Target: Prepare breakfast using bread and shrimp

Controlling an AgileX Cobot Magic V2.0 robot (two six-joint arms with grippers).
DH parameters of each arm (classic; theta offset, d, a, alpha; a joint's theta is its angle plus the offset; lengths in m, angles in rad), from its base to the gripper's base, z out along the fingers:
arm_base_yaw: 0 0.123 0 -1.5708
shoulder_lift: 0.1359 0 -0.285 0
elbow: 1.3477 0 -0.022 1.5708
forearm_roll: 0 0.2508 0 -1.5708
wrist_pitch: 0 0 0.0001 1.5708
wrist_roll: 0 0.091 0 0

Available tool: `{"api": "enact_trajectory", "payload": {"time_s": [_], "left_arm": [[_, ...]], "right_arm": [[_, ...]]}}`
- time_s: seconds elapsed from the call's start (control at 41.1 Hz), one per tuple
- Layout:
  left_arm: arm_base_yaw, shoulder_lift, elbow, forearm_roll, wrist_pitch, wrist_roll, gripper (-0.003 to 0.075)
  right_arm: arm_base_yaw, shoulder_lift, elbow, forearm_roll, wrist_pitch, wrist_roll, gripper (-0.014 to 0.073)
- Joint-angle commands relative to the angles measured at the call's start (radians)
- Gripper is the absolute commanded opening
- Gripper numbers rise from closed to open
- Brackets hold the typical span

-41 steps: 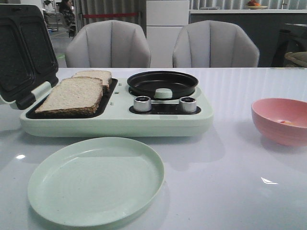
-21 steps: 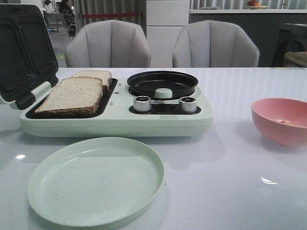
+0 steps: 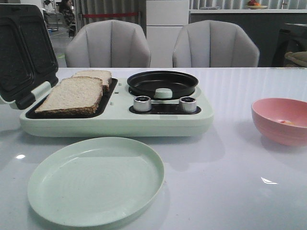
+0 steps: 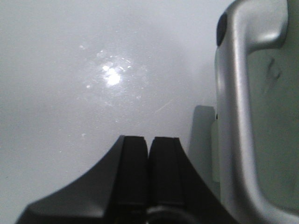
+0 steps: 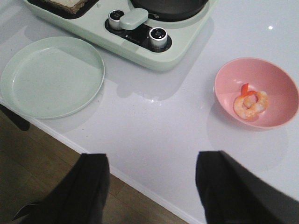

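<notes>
The bread (image 3: 72, 94), two slices, lies on the dark grill plate of the pale green breakfast maker (image 3: 115, 122) toward the far left of the counter (image 3: 230, 182), its lid (image 3: 21, 52) standing open; the shrimp (image 5: 251, 104) sits curled in the pink bowl (image 5: 280, 84) near the right edge; an empty green plate (image 3: 96, 179) rests near the front edge; the left gripper (image 4: 148, 170) has its fingers pressed together over bare counter; the right gripper (image 5: 152, 184) hangs spread wide above the front edge.
</notes>
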Motion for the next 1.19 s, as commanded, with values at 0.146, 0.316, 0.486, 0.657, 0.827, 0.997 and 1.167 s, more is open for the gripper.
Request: {"api": "enact_trajectory", "payload": {"time_s": [0.146,0.316,0.486,0.657,0.827,0.997,1.167], "left_arm": [[-0.068,-0.009,-0.083,-0.055,-0.02,0.006,0.0099],[-0.127,-0.009,-0.094,-0.055,-0.016,0.025,0.0099],[-0.178,-0.009,-0.1,-0.063,-0.002,0.026,0.0099],[-0.238,-0.009,-0.1,-0.065,0.007,0.026,0.0099],[-0.301,-0.009,-0.1,-0.073,0.011,0.026,0.0099],[-0.366,-0.009,-0.1,-0.073,0.011,0.028,0.0099],[-0.428,-0.009,-0.1,-0.073,0.009,0.031,0.0099]], "right_arm": [[-0.002,0.0,-0.026,-0.01,-0.072,0.0,0.0512],[-0.002,0.0,-0.026,-0.01,-0.071,0.0,0.0512],[-0.002,0.0,-0.026,-0.01,-0.071,0.0,0.0512],[-0.002,0.0,-0.026,-0.01,-0.071,0.0,0.0512],[-0.002,0.0,-0.026,-0.01,-0.071,0.0,0.0512],[-0.002,0.0,-0.026,-0.01,-0.071,0.0,0.0512],[-0.002,0.0,-0.026,-0.01,-0.071,0.0,0.0512]]}}
